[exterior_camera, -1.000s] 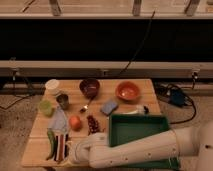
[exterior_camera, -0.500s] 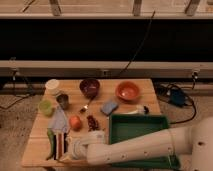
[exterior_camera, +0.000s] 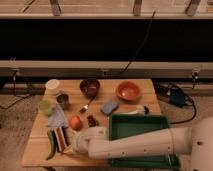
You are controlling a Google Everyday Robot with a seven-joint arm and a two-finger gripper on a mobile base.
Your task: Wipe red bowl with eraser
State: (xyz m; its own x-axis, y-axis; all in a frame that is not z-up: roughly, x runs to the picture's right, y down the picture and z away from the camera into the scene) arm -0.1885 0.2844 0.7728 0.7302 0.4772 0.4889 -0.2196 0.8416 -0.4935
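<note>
The eraser (exterior_camera: 61, 137), a small block with black, red and white stripes, lies flat near the table's front left corner, next to a green chilli (exterior_camera: 51, 143). My gripper (exterior_camera: 73, 145) is at the end of the white arm, low over the table and right up against the eraser's right side. It is open, and the eraser rests on the wood. The red bowl (exterior_camera: 128, 91) stands empty at the back right of the table, far from the gripper.
A green tray (exterior_camera: 135, 131) is partly covered by my arm. There are also a dark maroon bowl (exterior_camera: 90, 87), a blue sponge (exterior_camera: 109, 107), a pale blue cloth (exterior_camera: 57, 119), an orange fruit (exterior_camera: 75, 122), a white cup (exterior_camera: 52, 86), a green cup (exterior_camera: 45, 107) and a metal cup (exterior_camera: 63, 100).
The arm has moved a little toward the back of the table, with the gripper still beside the eraser. The eraser has been pushed toward the back and turned a little.
</note>
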